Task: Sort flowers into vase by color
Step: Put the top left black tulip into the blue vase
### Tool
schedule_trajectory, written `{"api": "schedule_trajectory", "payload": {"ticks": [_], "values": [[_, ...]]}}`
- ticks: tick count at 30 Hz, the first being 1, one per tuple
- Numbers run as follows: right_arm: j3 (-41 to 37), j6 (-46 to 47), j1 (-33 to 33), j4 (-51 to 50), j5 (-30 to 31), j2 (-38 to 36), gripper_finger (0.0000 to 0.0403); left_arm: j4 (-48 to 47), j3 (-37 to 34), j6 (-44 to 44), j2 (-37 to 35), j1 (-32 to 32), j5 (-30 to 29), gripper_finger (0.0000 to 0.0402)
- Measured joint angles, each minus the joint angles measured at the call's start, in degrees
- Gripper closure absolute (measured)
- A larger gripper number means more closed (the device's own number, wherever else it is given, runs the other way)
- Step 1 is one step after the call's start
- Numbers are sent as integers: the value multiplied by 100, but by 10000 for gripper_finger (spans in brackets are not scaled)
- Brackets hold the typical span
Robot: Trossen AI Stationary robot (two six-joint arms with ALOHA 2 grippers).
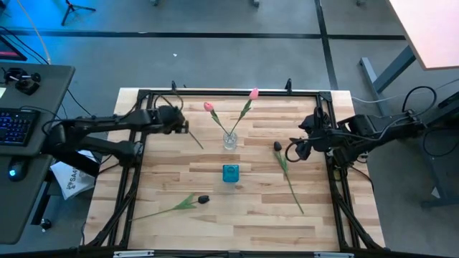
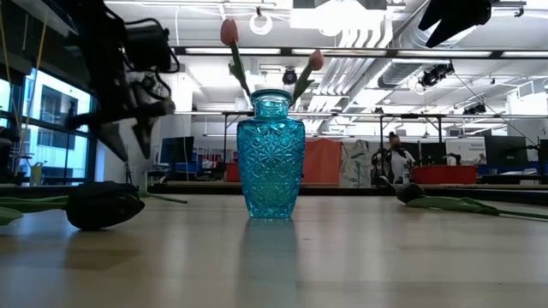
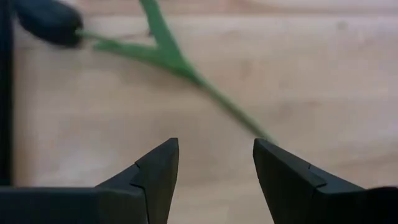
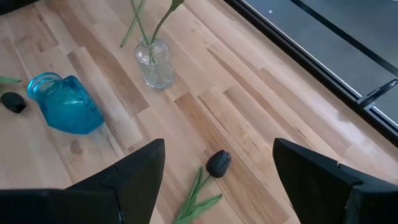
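A clear glass vase (image 1: 229, 140) holds two pink tulips (image 1: 209, 107) (image 1: 254, 93). A blue glass vase (image 1: 230, 173) (image 2: 271, 154) stands nearer. Three dark tulips lie flat on the table. One lies near the left edge (image 1: 204, 199). One lies at the right (image 1: 277, 146) (image 4: 218, 163). The third shows in the left wrist view, bud (image 3: 50, 22) and stem (image 3: 186, 68); its stem end shows in the high view (image 1: 196, 140). My left gripper (image 1: 185, 127) (image 3: 216, 146) hovers part open over that tulip. My right gripper (image 1: 294, 148) (image 4: 217, 149) hangs open above the right tulip's bud.
A black frame (image 1: 229, 92) runs round the wooden table top. Bare wood lies between the blue vase and the near edge. A desk with a keyboard (image 1: 14, 125) stands off the table's left side.
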Motion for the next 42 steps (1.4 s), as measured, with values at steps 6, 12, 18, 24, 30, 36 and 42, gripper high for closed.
{"api": "schedule_trajectory", "payload": {"ticks": [6,12,18,24,30,36,42], "values": [[0,-50,-111,31,-31,0,107,861,9,178,592,610,277,208],[0,-48,-130,31,-39,0,107,667,0,-701,1105,1012,427,209],[0,-153,-130,31,-27,0,107,1210,0,-1013,1483,1227,681,209],[0,-153,-130,31,-26,0,107,1258,0,-1412,1654,1438,771,209],[0,-131,-130,32,4,18,107,1270,11,-1430,1900,1649,924,210],[0,-122,-130,36,7,185,107,1217,35,-1508,2119,1803,1153,269],[0,-143,-129,79,6,507,107,1273,7,-1255,2036,1872,1187,390]]}}
